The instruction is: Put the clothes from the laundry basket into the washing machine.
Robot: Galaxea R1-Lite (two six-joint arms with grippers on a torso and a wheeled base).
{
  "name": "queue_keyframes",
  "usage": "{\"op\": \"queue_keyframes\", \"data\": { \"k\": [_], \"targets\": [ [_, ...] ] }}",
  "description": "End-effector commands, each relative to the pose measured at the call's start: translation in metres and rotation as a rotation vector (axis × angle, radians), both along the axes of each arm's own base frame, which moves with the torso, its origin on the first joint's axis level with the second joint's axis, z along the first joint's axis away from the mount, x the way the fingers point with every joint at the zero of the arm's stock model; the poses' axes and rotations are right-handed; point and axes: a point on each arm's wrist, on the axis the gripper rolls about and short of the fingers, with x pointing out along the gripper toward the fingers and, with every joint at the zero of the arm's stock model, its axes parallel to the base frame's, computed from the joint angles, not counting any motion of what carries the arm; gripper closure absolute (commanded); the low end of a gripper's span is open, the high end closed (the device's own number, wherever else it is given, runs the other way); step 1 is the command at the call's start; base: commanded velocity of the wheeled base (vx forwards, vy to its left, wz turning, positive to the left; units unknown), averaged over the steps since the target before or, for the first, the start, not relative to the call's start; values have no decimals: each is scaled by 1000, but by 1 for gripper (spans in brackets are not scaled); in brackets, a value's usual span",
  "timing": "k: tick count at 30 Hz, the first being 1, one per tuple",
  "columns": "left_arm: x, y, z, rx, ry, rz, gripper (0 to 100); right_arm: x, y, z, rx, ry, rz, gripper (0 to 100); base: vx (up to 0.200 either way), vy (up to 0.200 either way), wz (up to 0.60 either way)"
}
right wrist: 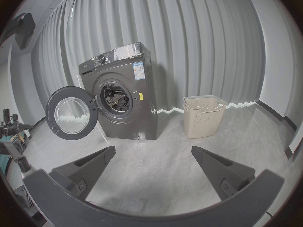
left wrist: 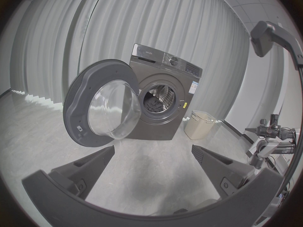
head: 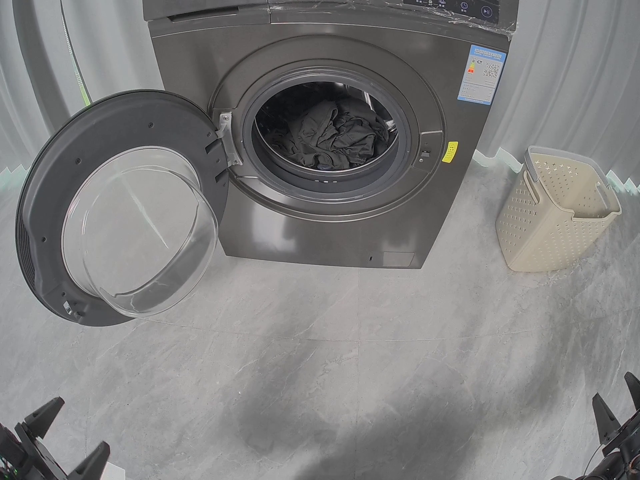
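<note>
A grey front-loading washing machine [head: 327,115] stands ahead, its round door [head: 120,208] swung wide open to the left. Dark clothes [head: 330,133] lie in the drum, also seen as dark clothes [right wrist: 118,101] and dark clothes [left wrist: 155,103]. A beige perforated laundry basket [head: 557,211] sits on the floor to the machine's right; no clothes show in what I see of its inside. My left gripper [left wrist: 153,152] is open and holds nothing, low at the front left [head: 57,438]. My right gripper [right wrist: 153,152] is open and holds nothing, low at the front right [head: 617,411].
Grey tiled floor [head: 333,355] stretches between me and the machine. Pale curtains [right wrist: 202,41] hang behind machine and basket. The open door juts out over the floor at the left. My own right arm shows at the right of my left wrist view.
</note>
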Motion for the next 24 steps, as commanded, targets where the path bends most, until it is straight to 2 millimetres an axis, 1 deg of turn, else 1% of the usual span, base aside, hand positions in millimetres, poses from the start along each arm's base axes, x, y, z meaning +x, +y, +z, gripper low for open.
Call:
{"op": "queue_keyframes", "data": {
  "k": [1,4,6,8,10,14,16,18,21,24],
  "targets": [
    [-15,-3,-17,7,-77,21,0,-1,-1,-4,-3,-9,-72,0,0,0,0],
    [-15,-1,-17,31,-88,83,0,-1,-2,-4,2,-17,-81,0,0,0,0],
    [-14,2,-18,75,-84,220,0,-1,-2,-4,-26,-14,-120,0,0,0,0],
    [-14,3,-18,83,-84,277,0,-1,-2,-4,-39,-5,-134,0,0,0,0],
    [-14,3,-18,89,-84,282,0,-1,-2,-4,-44,-3,-144,0,0,0,0],
    [-14,3,-19,125,-81,291,0,-5,1,-5,-95,-37,-240,0,0,0,0],
    [-14,4,-24,148,-33,338,0,-10,2,-6,-124,-97,-212,0,0,0,0],
    [-14,6,-25,138,-10,377,0,-10,2,-6,-123,-100,-194,0,0,0,0],
    [-14,6,-24,123,-25,380,0,-9,2,-7,-120,-95,-200,0,0,0,0],
    [-14,5,-24,126,-27,374,0,-9,3,-7,-117,-94,-186,0,0,200,0]
  ]
}}
